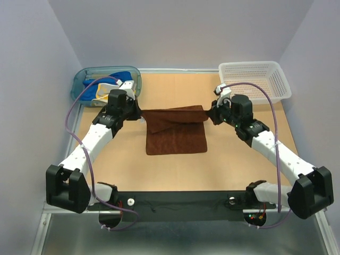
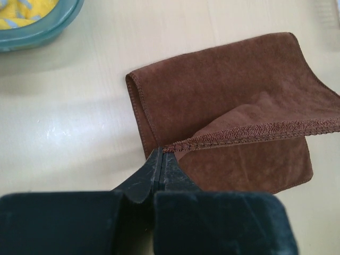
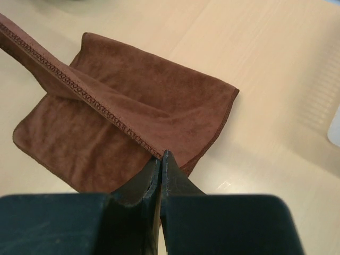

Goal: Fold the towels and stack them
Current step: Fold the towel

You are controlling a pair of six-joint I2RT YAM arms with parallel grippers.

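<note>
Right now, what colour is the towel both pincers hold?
Plain rust-brown towel, clearest in the left wrist view.

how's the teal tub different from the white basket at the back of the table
The teal tub has smooth solid walls; the white basket is an open lattice. The tub sits at the far left corner, the basket at the far right. The tub holds the blue towel and the yellow towel; no towel shows in the basket. Both are rectangular, open-topped bins at the far edge of the table.
</note>
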